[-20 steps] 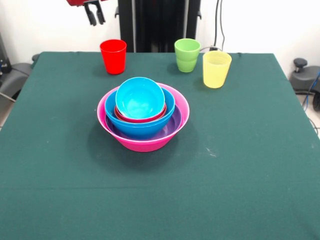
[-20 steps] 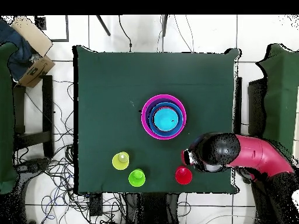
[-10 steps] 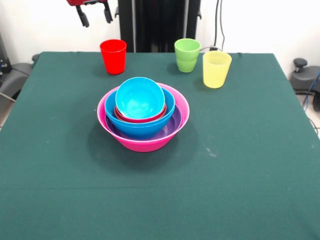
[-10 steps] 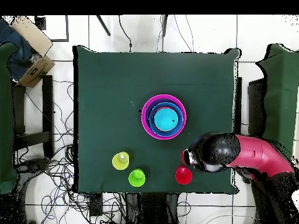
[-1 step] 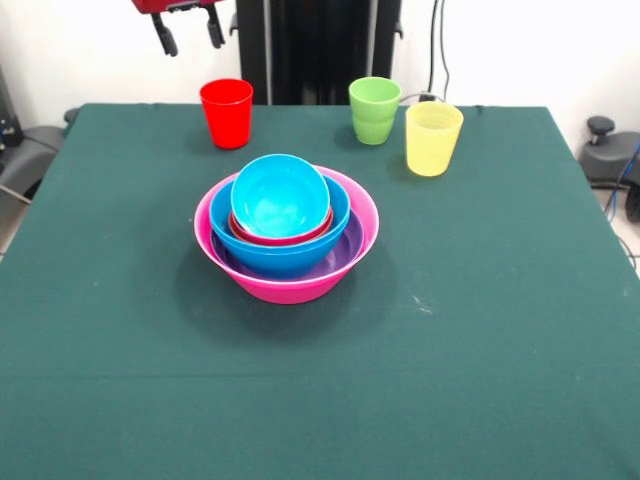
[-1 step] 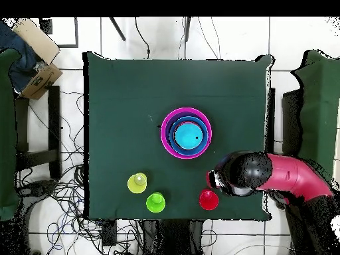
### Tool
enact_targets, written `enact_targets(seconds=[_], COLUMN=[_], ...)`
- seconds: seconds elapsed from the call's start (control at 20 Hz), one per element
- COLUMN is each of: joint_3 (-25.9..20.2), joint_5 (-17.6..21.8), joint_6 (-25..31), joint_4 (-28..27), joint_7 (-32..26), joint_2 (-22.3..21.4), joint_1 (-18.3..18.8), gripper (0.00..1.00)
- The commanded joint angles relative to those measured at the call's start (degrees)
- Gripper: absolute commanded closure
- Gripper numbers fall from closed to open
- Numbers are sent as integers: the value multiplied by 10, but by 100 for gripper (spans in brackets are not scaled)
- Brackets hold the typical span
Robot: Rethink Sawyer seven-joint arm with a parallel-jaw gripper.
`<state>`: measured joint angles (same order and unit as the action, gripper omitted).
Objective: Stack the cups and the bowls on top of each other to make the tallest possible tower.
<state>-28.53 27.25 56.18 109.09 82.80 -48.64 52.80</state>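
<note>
My gripper (image 5: 187, 30) hangs at the top of the front view, above and to the left of the red cup (image 5: 227, 112), its two dark fingers spread apart with nothing between them. Below it, on the green tablecloth (image 5: 480, 330), the red cup stands upright near the far edge; the green cup (image 5: 374, 110) stands further right, and the translucent yellow cup (image 5: 433, 138) just beside it, slightly nearer the camera. In the middle of the cloth sits the tower (image 5: 286, 232): the pink bowl (image 5: 290, 285) outermost, a purple bowl (image 5: 345, 250) inside it, then a blue bowl (image 5: 280, 255), a magenta-red rim (image 5: 285, 238), and the cyan bowl (image 5: 280, 195) on top, tilted a little toward the camera. From overhead, my arm (image 6: 285, 176) reaches in from the right, its dark round head above the cloth just beside the red cup (image 6: 208, 199), hiding the gripper itself. The green cup (image 6: 155, 202) and yellow cup (image 6: 137, 182) stand left of the red one, and the nested bowls (image 6: 186, 133) sit well apart from all three.
</note>
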Motion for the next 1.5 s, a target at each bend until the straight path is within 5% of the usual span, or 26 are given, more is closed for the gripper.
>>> enact_targets(seconds=[0.05, 1.5], joint_3=[-14, 8], joint_5=[66, 122], joint_6=[-82, -189], joint_4=[20, 60], joint_7=[-44, -12], joint_2=[48, 76], joint_1=[-9, -10], gripper=[0, 0])
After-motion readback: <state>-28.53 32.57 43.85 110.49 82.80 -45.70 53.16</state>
